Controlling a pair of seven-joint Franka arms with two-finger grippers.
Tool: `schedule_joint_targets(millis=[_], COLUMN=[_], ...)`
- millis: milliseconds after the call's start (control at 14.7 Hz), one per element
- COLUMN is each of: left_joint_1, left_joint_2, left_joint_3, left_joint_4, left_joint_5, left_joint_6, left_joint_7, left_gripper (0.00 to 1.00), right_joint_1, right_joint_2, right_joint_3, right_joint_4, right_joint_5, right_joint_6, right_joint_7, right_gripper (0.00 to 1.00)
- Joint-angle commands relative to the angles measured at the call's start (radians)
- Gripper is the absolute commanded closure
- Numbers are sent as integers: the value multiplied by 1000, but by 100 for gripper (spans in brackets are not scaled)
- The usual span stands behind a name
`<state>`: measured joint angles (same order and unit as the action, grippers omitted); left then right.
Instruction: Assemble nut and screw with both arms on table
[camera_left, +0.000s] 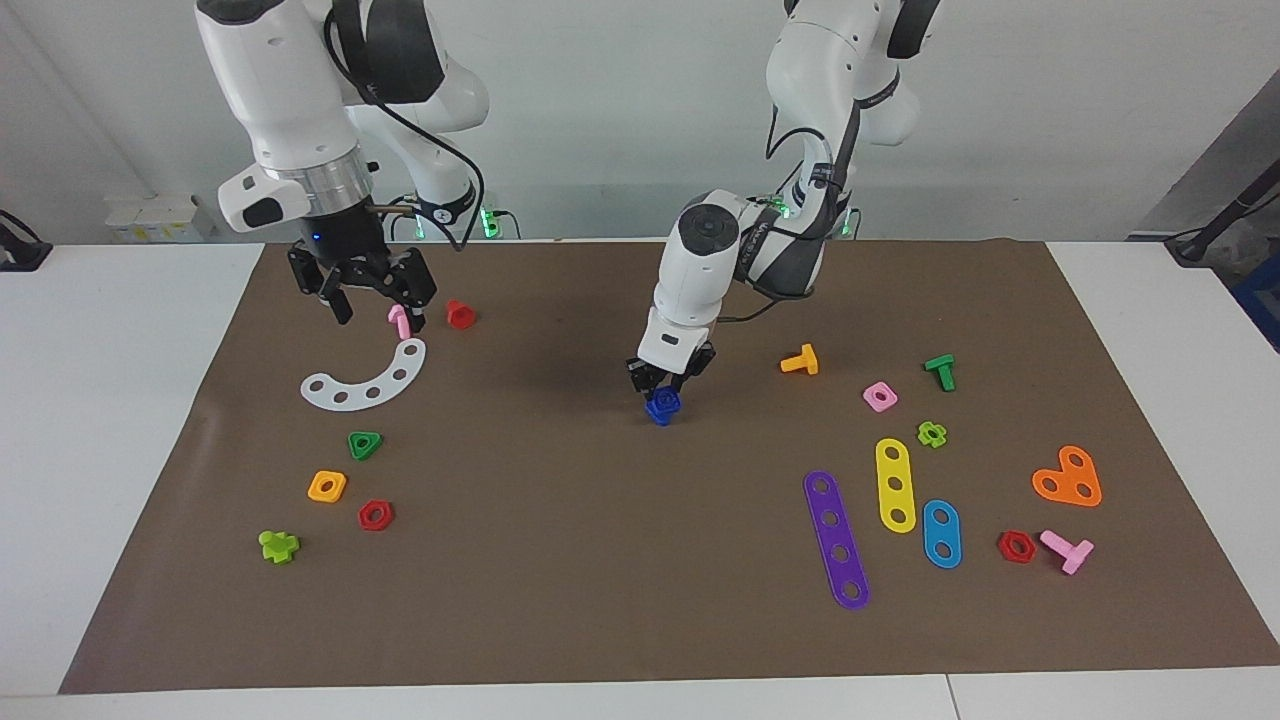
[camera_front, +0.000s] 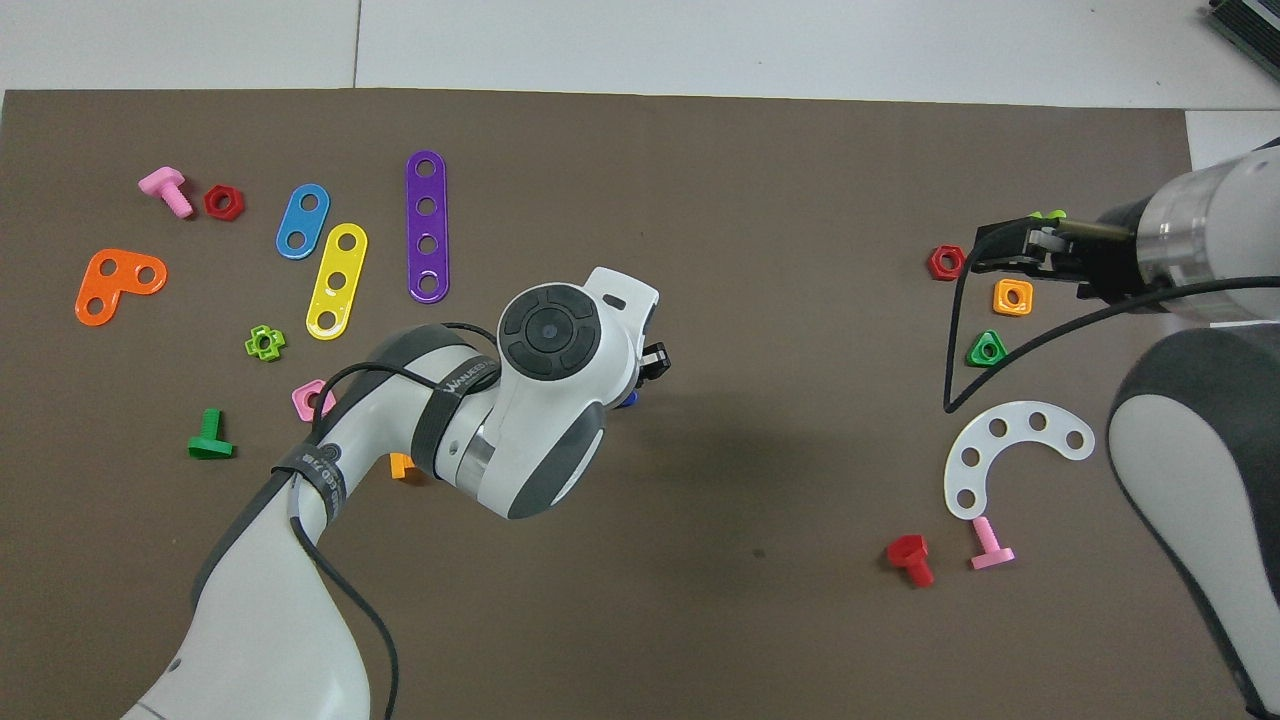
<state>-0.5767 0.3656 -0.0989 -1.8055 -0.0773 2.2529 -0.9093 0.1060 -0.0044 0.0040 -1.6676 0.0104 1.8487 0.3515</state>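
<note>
One dark blue piece (camera_left: 662, 406), nut or screw, on brown mat (camera_left: 560, 560) at frame centre, pinched by left gripper (camera_left: 668, 383). Right gripper (camera_left: 362, 290) at upper left, raised, fingers spread, over red and orange nuts.

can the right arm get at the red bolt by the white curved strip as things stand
Probably yes. The right end effector hangs open above the red and orange nuts, and the red bolt lies just beside the pink bolt on the mat, with nothing over it. The left end effector is at the dark blue piece mid-mat.
</note>
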Motion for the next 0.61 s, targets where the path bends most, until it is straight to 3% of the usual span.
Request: schedule_joint_targets(millis=[0, 545], left_joint_1=[-12, -20], left_joint_2=[30, 35], left_joint_3=[16, 18], left_joint_4=[12, -11], left_joint_5=[-13, -7], left_joint_6=[25, 11], left_joint_7=[-8, -8], left_gripper=[100, 100], right_joint_1=[-42, -65], right_joint_2=[21, -26], right_joint_3=[8, 8], right_joint_4=[65, 5], right_joint_5=[5, 5], right_joint_6=[-54, -95], right_joint_7=[-63, -89], right_gripper=[0, 0])
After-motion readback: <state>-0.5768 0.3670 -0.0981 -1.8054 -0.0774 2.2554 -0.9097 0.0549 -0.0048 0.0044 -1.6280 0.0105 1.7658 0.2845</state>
